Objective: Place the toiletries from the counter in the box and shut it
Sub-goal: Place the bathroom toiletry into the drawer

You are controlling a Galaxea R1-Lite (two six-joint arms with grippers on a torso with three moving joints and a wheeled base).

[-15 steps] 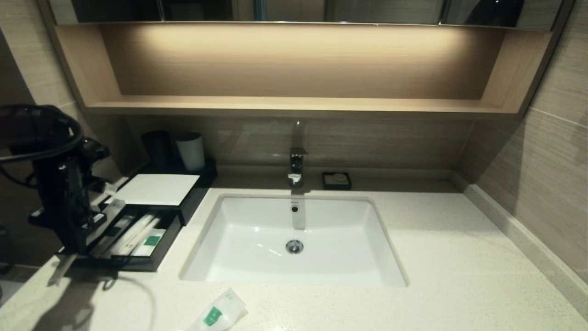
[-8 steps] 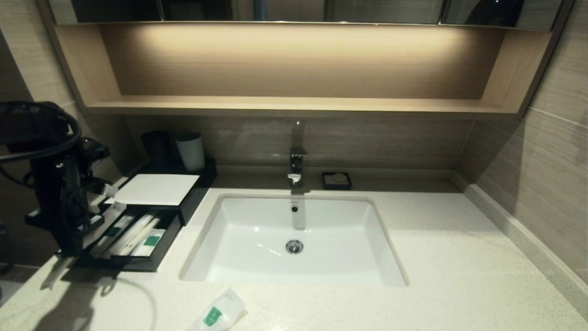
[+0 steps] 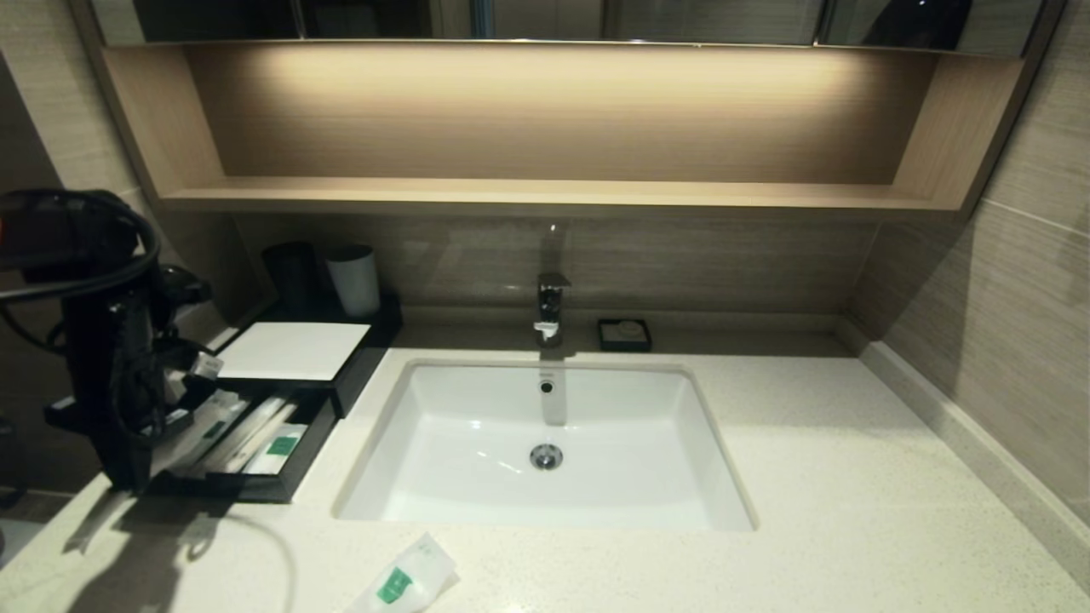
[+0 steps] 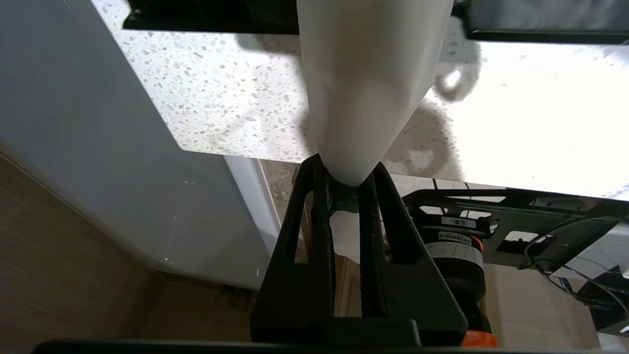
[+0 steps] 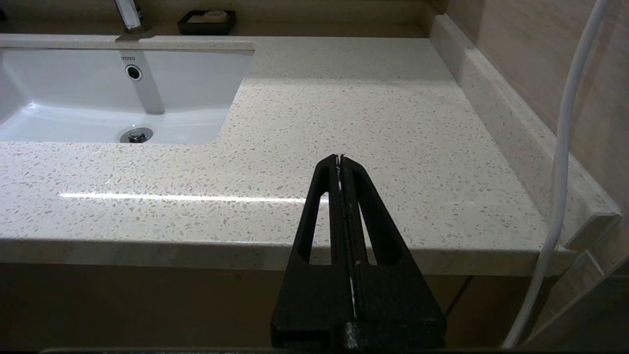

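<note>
1. Left wrist view: left gripper [image 4: 346, 184] pinches a sachet [image 4: 368, 83] by its end; it looks light, limp and slippery.
2. It hangs over the box [image 3: 294, 351] drawer.
3. Another sachet [image 3: 404, 579] lies on the counter [image 3: 851, 511].
4. Right gripper [image 5: 341, 158], fingers together and empty, sits off the counter's front edge.
</note>
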